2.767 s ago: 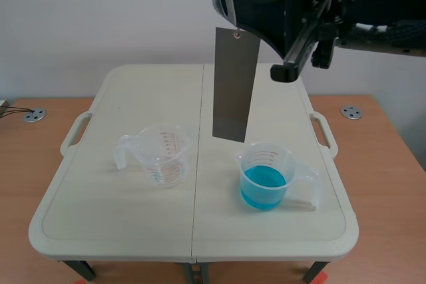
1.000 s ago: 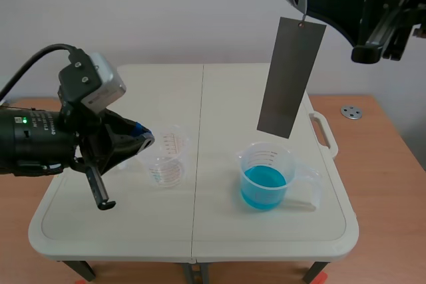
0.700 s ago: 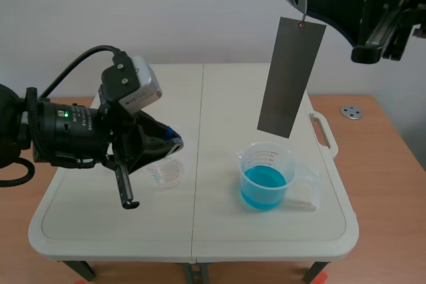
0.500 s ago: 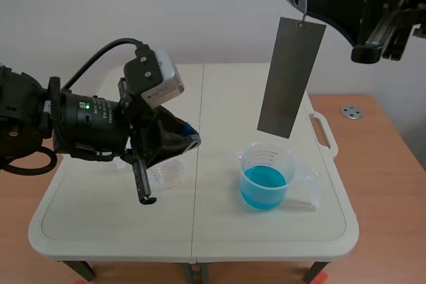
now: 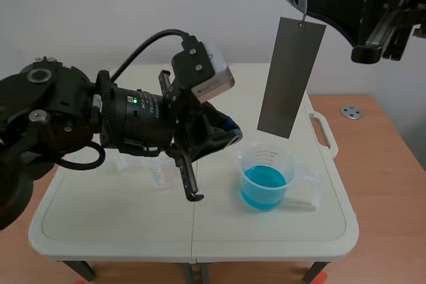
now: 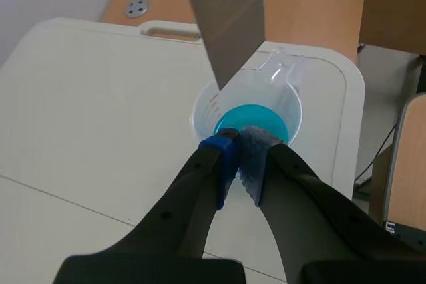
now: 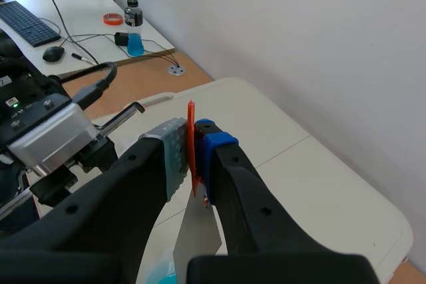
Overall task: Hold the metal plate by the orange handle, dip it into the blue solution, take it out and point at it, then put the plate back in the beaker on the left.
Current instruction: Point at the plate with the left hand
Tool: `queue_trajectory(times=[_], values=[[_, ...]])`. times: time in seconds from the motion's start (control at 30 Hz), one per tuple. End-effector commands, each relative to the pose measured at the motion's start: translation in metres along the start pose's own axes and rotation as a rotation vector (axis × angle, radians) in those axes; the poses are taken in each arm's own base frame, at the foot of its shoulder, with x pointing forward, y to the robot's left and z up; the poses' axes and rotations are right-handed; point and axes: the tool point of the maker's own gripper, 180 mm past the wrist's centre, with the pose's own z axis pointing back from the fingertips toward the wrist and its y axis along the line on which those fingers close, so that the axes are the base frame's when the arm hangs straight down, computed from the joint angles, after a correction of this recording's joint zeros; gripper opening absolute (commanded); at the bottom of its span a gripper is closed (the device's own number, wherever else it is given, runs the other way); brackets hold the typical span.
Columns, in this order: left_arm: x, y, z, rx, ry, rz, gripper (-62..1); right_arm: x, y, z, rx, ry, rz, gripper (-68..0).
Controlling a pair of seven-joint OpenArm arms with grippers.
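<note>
**Asker:** What are your jaws doing?

**Me:** My left jaws are closed on nothing, with the pads [image 6: 256, 157] pressed together. Their tips aim at the cup of blue liquid, below the metal plate [image 5: 291, 78]. My right jaws are clamped on the plate's orange handle [image 7: 192, 144], high up on the right.

**Asker:** Where is the plate?

**Me:** It dangles in the air, slightly tilted, above the cup of blue liquid [image 5: 265, 159]. Its lower edge is clear of the rim. That cup stands on the worktop [image 5: 266, 244], right of the middle seam.

**Asker:** What has just changed?

**Me:** Nearly three seconds ago my left arm [image 5: 100, 124] was out of sight. Since then it swept in from the left and passed over the empty clear cup [image 5: 162, 174], which it now mostly hides. My right arm first carried the plate up and to the right, then held still.

**Asker:** What does that mean for the task?

**Me:** I judge this to be the pointing step, nearly complete. I can't tell whether the plate is wet. What's left is to draw my left arm back off the clear cup, then lower the plate into it.
</note>
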Motion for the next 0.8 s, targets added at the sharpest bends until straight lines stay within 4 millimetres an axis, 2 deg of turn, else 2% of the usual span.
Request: queue_trajectory(times=[0.0, 0.23, 0.4, 0.77], values=[[0.007, -0.001, -0.005, -0.005, -0.035, 0.006, -57.8, 0.01, 0.002, 0.0, 0.016, -0.029, 0.017, -66.5], [0.014, 0.004, -0.017, 0.024, -0.078, 0.011, -57.8, 0.01, 0.002, 0.0, 0.016, -0.03, 0.017, -66.5], [0.024, 0.011, -0.016, 0.057, -0.122, 0.005, -57.8, 0.01, 0.002, 0.0, 0.016, -0.03, 0.017, -66.5], [0.019, 0.012, -0.017, 0.062, -0.097, -0.018, -57.8, 0.01, 0.002, 0.0, 0.016, -0.03, 0.017, -66.5]])
